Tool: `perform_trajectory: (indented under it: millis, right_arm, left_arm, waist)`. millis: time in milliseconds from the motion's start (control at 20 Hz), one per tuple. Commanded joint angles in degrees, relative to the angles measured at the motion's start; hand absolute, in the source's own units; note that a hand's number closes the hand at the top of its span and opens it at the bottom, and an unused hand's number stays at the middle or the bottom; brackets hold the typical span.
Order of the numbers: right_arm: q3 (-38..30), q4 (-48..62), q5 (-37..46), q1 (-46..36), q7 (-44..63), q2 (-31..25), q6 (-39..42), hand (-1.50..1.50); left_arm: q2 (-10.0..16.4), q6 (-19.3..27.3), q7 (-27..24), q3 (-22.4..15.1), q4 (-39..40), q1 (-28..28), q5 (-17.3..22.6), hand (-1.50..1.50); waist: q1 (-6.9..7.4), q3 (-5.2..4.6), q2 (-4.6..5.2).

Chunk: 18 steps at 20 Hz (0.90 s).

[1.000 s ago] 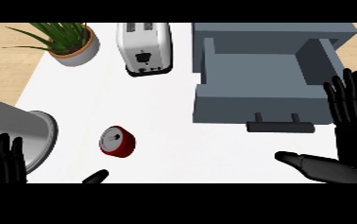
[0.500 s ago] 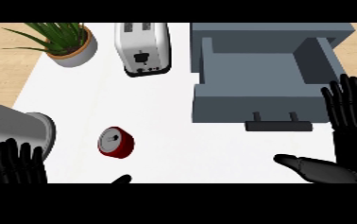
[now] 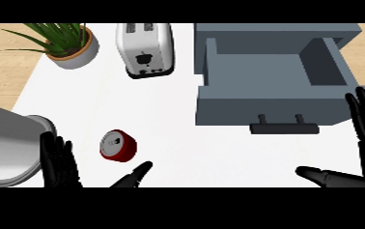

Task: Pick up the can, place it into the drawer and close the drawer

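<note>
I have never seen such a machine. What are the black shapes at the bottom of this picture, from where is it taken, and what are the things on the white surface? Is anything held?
The picture is taken from the robot's head, looking steeply down at a white counter. The black shapes are the robot's two hands: the left hand at the lower left and the right hand at the lower right. Both are open and hold nothing. A red can lies on its side close to the left hand, seemingly untouched. At the right is a grey drawer, pulled open, with its handle towards the robot. At the back stand a toaster and a potted plant. A grey rounded object shows only partly at the left edge.
</note>
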Motion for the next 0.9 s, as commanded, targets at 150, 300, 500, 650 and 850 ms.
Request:
perform_trajectory:
  millis: [150,300,500,650,850]
  right_arm:
    - [-2.3,-0.3,-1.9,3.4,-3.3,-0.4,3.0,-1.5]
    - [1.8,-3.4,2.4,1.2,1.2,1.8,-0.3,-1.5]
    - [-0.9,-5.3,0.2,4.6,-0.6,1.4,1.9,-1.5]
    - [-5.3,-0.2,-3.2,2.1,-3.5,-1.1,4.1,-1.5]
    - [-5.5,-5.0,-4.7,3.1,2.7,-1.1,4.1,-1.5]
  left_arm:
    - [-0.2,7.1,-9.7,-0.6,11.0,-0.6,7.7,-1.5]
    - [-0.2,8.0,-13.4,0.3,15.3,-2.2,12.7,-1.5]
    - [-0.1,8.1,-19.4,2.8,18.2,-2.0,18.4,-1.5]
    - [-0.1,9.6,-26.9,4.3,25.0,-5.2,28.7,-1.5]
    - [-0.2,7.8,-37.1,5.6,27.4,-3.2,36.7,-1.5]
  waist:
    - [-0.06,-0.02,-0.04]
    - [0.09,-0.04,-0.02]
    - [0.02,-0.03,-0.04]
    - [0.12,-0.07,0.0]
    - [0.15,-0.06,-0.03]
